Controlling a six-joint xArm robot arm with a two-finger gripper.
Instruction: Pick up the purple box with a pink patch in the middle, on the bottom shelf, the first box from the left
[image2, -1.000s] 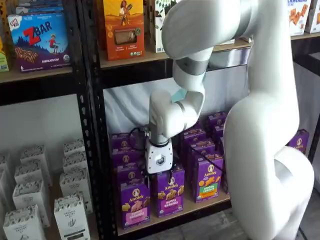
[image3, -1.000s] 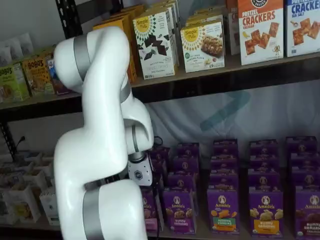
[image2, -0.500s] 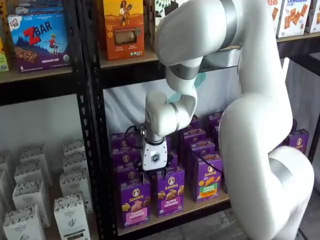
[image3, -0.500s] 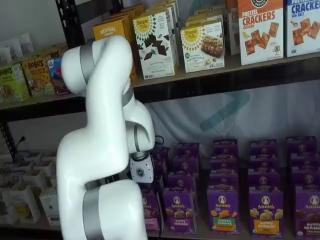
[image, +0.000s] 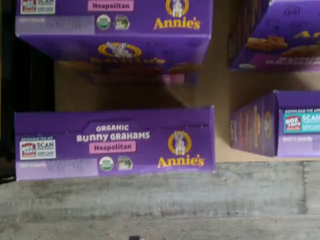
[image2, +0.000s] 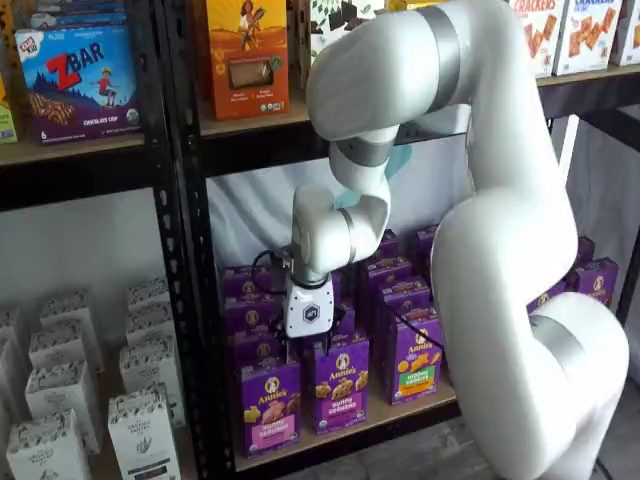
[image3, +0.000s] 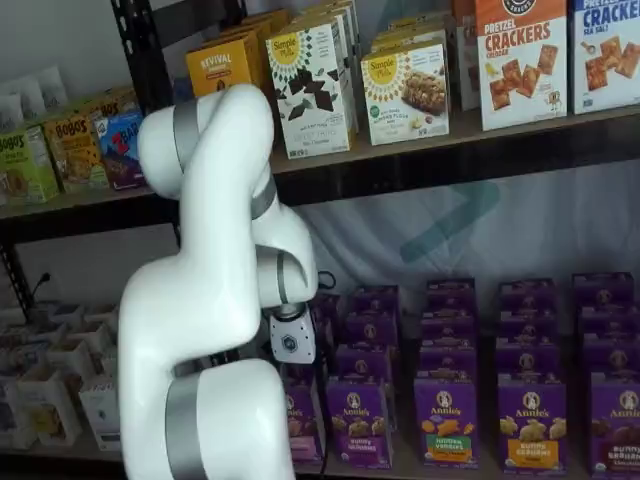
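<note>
1. The big white jointed robot arm (image2: 500, 250) fills the right half of one shelf view and the left half of the other. Over the last second its elbow has swung leftward, carrying the wrist toward the left end of the purple rows.
2. The black metal rack frame (image2: 190, 250) stands before a pale draped sheet (image2: 250, 210). An orange carton (image2: 247, 55) sits on the higher board, and white patterned cartons (image2: 60, 400) fill the next bay to the left. There is no desk here. The wrist view shows grey plank floor (image: 150, 210) in front of the rack.
3. The bottom shelf (image2: 400, 410), a light wooden board, carries purple cartons in rows running front to back. Bare wood shows between the rows.
4. The purple box (image2: 268, 405) with a pink band stands upright at the front of the leftmost row, untouched. The wrist view looks down on its top flap (image: 115, 142), which has a pink "Neapolitan" label.
5. The white-bodied gripper (image2: 306, 345) has moved left from above the neighbouring front carton. It now hangs over the seam between that carton and the target. Its black fingers are spread wide and hold nothing. I judge the approach nearly lined up, with a little more leftward travel and the descent still to come.
</note>
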